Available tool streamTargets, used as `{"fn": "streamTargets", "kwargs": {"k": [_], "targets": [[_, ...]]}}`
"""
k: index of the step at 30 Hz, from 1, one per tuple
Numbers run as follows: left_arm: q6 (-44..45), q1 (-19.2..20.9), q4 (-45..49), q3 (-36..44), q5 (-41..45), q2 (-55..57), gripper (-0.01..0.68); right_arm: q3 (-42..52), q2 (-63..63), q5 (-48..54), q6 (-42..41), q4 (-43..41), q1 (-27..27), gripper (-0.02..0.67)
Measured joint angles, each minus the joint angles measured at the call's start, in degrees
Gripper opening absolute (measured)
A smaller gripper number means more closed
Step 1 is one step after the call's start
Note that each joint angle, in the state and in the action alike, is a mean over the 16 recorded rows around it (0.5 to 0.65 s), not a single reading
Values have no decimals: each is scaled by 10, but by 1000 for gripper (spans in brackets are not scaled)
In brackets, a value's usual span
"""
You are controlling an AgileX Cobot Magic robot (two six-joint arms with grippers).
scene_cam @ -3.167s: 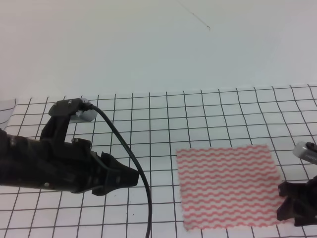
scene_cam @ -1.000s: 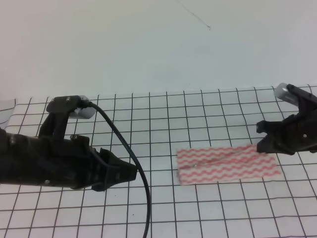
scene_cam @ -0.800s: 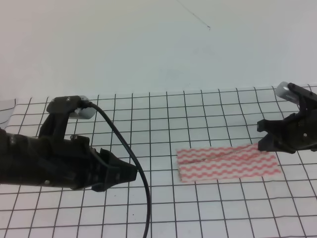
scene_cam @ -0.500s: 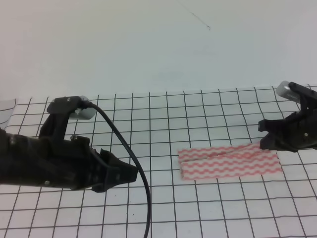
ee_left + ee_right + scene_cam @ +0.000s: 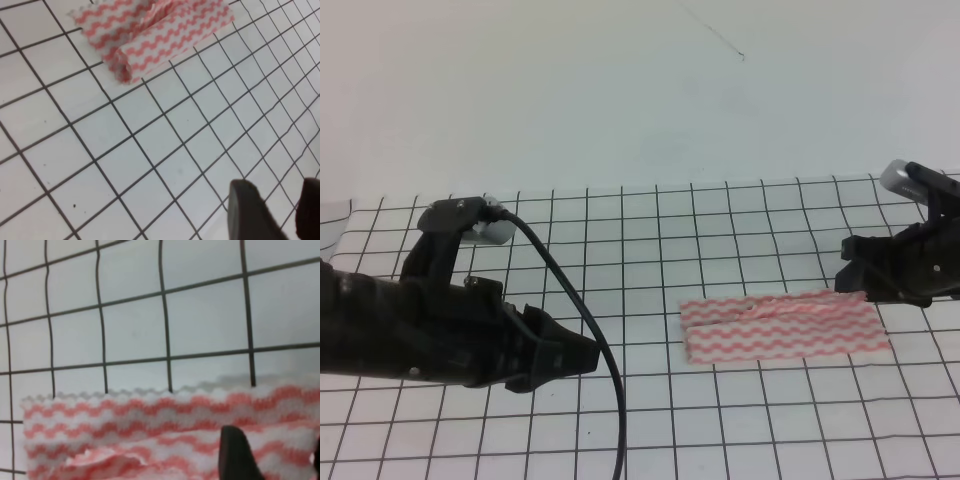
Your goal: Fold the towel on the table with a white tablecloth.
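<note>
— How far is the folding being taken?
— One fold is being shown in the thin pink-striped white towel (image 5: 782, 328), lying just below the right jaws (image 5: 853, 277), spread and empty.
— What is being left?
— Likely a second fold; the left jaws (image 5: 267, 212), well apart on the grid-lined white worktop (image 5: 720, 230), are being held spread.

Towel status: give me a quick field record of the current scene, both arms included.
towel: folded into a long band, lying flat on the white tablecloth, top layer slightly offset
right gripper: hovering at the towel's far right corner, jaws open, nothing held
left gripper: left of the towel, apart from it, open and holding nothing
fold state: one fold visible
</note>
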Motion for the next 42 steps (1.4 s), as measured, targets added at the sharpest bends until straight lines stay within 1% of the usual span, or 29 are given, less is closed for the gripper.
{"fn": "streamTargets", "kwargs": {"k": [6, 9, 11, 16, 21, 25, 27, 36, 42], "targets": [[0, 0, 0, 0, 1, 0, 206, 0, -17, -24, -14, 2, 0, 332], [0, 0, 1, 0, 1, 0, 206, 0, -30, -21, -33, 2, 0, 326], [1, 0, 1, 0, 1, 0, 206, 0, -39, -11, -54, 1, 0, 309], [0, 0, 2, 0, 2, -1, 207, 0, -56, 24, -108, -3, 0, 219], [0, 0, 4, 0, 2, -1, 207, 0, -53, 81, -154, -8, 0, 119], [0, 0, 5, 0, 2, -2, 207, 0, -38, 109, -175, -12, 0, 42], [0, 0, 5, 0, 2, -2, 207, 0, -29, 110, -177, -14, 0, 18], [-1, 0, 5, 0, 1, -1, 206, 0, 7, 91, -178, -19, 0, 2], [-1, 0, 6, 0, 1, -1, 206, -1, 16, 107, -175, -38, 0, 1]]}}
